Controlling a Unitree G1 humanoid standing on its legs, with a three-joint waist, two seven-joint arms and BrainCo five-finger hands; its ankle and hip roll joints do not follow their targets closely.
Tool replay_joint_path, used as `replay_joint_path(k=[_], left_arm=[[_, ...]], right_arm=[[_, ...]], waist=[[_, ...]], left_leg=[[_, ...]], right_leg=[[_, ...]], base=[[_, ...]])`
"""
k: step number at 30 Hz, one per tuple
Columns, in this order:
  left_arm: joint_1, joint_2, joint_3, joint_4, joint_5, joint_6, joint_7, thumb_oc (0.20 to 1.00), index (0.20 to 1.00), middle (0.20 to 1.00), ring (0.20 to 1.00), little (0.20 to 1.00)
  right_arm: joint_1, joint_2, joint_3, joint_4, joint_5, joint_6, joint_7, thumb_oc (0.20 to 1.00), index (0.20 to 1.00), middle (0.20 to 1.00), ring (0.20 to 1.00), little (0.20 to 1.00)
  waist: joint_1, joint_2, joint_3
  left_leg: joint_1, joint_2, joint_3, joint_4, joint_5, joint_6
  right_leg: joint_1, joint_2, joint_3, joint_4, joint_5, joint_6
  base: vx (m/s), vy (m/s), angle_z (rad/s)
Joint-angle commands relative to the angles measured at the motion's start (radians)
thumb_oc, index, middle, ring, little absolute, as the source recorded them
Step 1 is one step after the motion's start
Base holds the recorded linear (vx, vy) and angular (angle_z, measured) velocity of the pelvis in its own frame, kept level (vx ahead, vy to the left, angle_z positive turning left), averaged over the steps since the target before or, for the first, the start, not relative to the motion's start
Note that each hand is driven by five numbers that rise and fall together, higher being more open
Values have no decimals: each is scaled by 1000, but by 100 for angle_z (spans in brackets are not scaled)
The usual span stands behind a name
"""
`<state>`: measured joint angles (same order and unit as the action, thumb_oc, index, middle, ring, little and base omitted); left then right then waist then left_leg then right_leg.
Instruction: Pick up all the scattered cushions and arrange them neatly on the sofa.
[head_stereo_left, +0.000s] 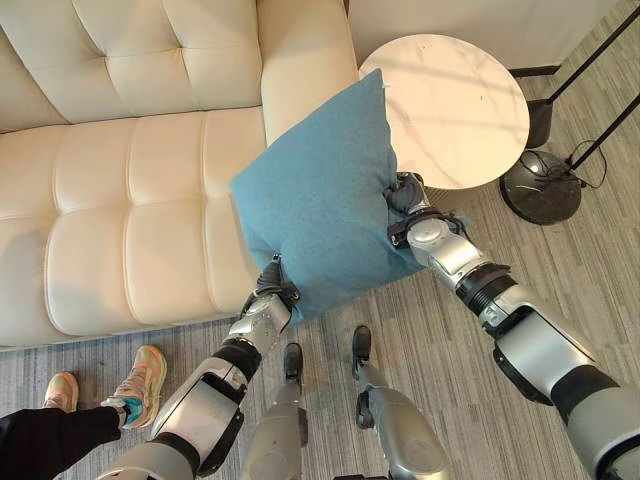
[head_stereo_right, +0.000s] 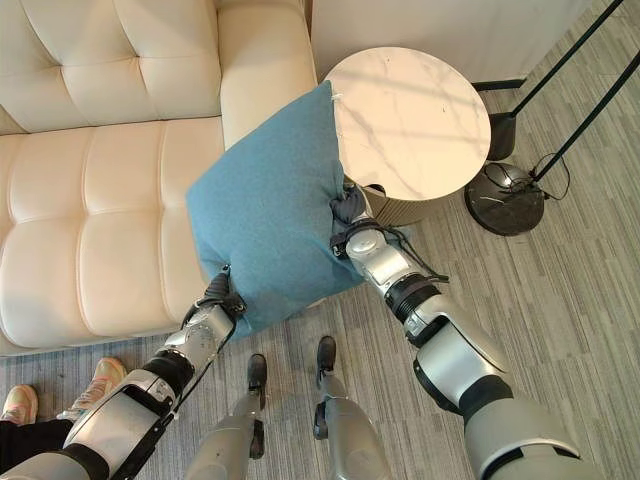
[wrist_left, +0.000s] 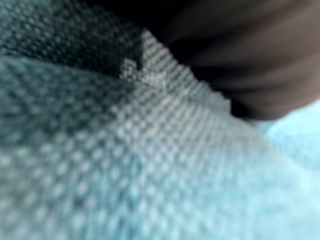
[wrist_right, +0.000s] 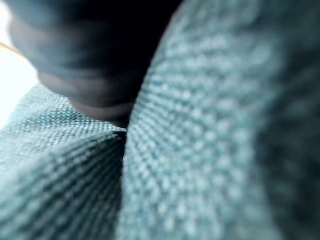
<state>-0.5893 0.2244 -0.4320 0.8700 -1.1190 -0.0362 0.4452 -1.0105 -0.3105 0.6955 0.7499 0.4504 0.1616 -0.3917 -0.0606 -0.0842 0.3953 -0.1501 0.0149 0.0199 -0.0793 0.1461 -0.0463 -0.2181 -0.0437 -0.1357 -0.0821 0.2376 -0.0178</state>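
left eye view shows the square teal woven-fabric cushion held up in the air between both hands, over the front edge of the cream tufted leather sofa near its armrest. the left hand is at the cushion's lower corner and the right hand at its side edge; both are buried in fabric, so i cannot tell how the fingers sit. the wrist views show weave pressed close.

the hold looks to be on edges only, so the soft cushion could sag or slip out if either arm lets off. the right arm is close to the round white marble worktop; a wide swing could knock it. a person's shoes stand near the left arm.
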Motion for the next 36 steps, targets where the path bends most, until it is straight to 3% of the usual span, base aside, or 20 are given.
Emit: replay_joint_path(k=[1, 7, 11, 12, 16, 17, 18, 20, 23, 25, 26, 28, 31, 32, 33, 35, 36], left_arm=[[-118, -176, -80, -169, 33, -22, -55, 200, 200, 200, 200, 200], [-40, -145, -88, -266, 114, -25, -8, 200, 200, 200, 200, 200], [29, -151, -75, -269, 160, -24, 15, 200, 200, 200, 200, 200], [36, -151, -76, -263, 161, -24, 17, 200, 200, 200, 200, 200], [83, -149, -82, -279, 173, -31, 35, 200, 200, 200, 200, 200], [93, -149, -91, -282, 176, -29, 39, 200, 200, 200, 200, 200], [93, -150, -91, -282, 176, -29, 39, 200, 200, 200, 200, 200], [120, -146, -100, -283, 186, -16, 37, 200, 200, 200, 200, 200], [149, -132, -106, -301, 200, -3, 36, 200, 200, 200, 200, 200], [155, -129, -103, -302, 200, -1, 36, 200, 200, 200, 200, 200], [164, -116, -96, -314, 200, -2, 35, 200, 200, 200, 200, 200], [172, -114, -101, -323, 202, 1, 35, 200, 200, 200, 200, 200], [191, -106, -121, -359, 202, 10, 27, 200, 200, 200, 200, 200], [191, -106, -120, -359, 202, 10, 27, 200, 200, 200, 200, 200], [201, -112, -117, -364, 205, 14, 25, 200, 200, 200, 200, 200], [204, -113, -114, -375, 206, 11, 26, 200, 200, 200, 200, 200], [207, -116, -114, -385, 208, 11, 23, 200, 200, 200, 200, 200]], right_arm=[[36, 186, 35, -69, -7, -19, 77, 200, 200, 200, 200, 200], [124, 187, 0, -143, -32, 5, 79, 200, 200, 200, 200, 200], [210, 239, -18, -178, -58, 10, 80, 200, 200, 200, 200, 200], [216, 250, -17, -182, -61, 12, 80, 200, 200, 200, 200, 200], [293, 272, -4, -202, -50, 2, 76, 200, 200, 200, 200, 200], [313, 274, -4, -210, -51, 1, 75, 200, 200, 200, 200, 200], [313, 274, -4, -210, -51, 1, 75, 200, 200, 200, 200, 200], [347, 272, -17, -228, -36, -8, 66, 200, 200, 200, 200, 200], [369, 275, -18, -250, -40, -10, 62, 200, 200, 200, 200, 200], [376, 275, -19, -252, -35, -11, 59, 200, 200, 200, 200, 200], [379, 271, -23, -258, -20, -22, 52, 200, 200, 200, 200, 200], [385, 265, -20, -269, -15, -25, 51, 200, 200, 200, 200, 200], [409, 248, -2, -306, 17, -51, 43, 200, 200, 200, 200, 200], [409, 248, -2, -306, 17, -51, 43, 200, 200, 200, 200, 200], [429, 237, 0, -312, 32, -55, 40, 200, 200, 200, 200, 200], [439, 232, -5, -321, 29, -56, 40, 200, 200, 200, 200, 200], [449, 226, -10, -333, 36, -61, 37, 200, 200, 200, 200, 200]], waist=[[36, -2, -16], [62, 10, -57], [85, 13, -58], [90, 15, -58], [111, 38, -77], [112, 36, -89], [112, 36, -91], [129, 13, -135], [153, -23, -171], [159, -30, -180], [171, -37, -174], [170, -35, -172], [161, 4, -128], [160, 4, -128], [145, 24, -101], [136, 31, -94], [127, 36, -92]], left_leg=[[26, 1, 42, -8, -84, -9], [63, -25, 43, -8, -102, 25], [56, -53, 79, -8, -106, 53], [50, -49, 84, -8, -99, 55], [19, -28, 70, -8, -69, 54], [18, -29, 58, -8, -71, 53], [16, -29, 58, -8, -71, 53], [11, -38, 39, -8, -73, 41], [-15, -49, 31, -8, -51, 31], [-26, -52, 33, -8, -41, 28], [-50, -49, 28, -8, -1, 10], [-62, -49, 15, -8, 22, 1], [-90, -38, -63, -8, 102, -45], [-91, -38, -65, -8, 103, -45], [-95, -37, -79, -8, 95, -49], [-98, -32, -55, -8, 82, -49], [-101, -23, -6, -8, 71, -47]], right_leg=[[5, -17, 41, 77, -197, 95], [42, -41, 50, 62, -168, 116], [16, -68, 52, 16, -42, 188], [11, -66, 52, 26, -58, 189], [63, -48, 39, 214, -222, 144], [92, -38, 44, 266, -271, 137], [90, -38, 44, 267, -271, 137], [195, -6, 57, 277, -338, 122], [278, 23, 69, 233, -372, 110], [292, 30, 75, 213, -383, 105], [297, 57, 83, 180, -413, 65], [297, 75, 92, 172, -429, 47], [284, 141, 87, 174, -443, -1], [283, 142, 85, 174, -443, -1], [259, 147, 45, 202, -446, -6], [257, 144, 17, 202, -444, -7], [253, 140, -11, 196, -435, -7]], base=[[-12, 58, -1], [-65, 151, -1], [-216, 202, -4], [-241, 126, -20], [-161, 58, -7], [-60, -2, 11], [-40, -47, 34], [-31, -87, 47], [-113, -113, 33], [-179, -100, 17], [-321, -157, 7], [-274, -143, 15], [-428, -206, 26], [-415, -125, 46], [-361, -99, 65], [-291, -80, 100], [-201, -49, 147]])
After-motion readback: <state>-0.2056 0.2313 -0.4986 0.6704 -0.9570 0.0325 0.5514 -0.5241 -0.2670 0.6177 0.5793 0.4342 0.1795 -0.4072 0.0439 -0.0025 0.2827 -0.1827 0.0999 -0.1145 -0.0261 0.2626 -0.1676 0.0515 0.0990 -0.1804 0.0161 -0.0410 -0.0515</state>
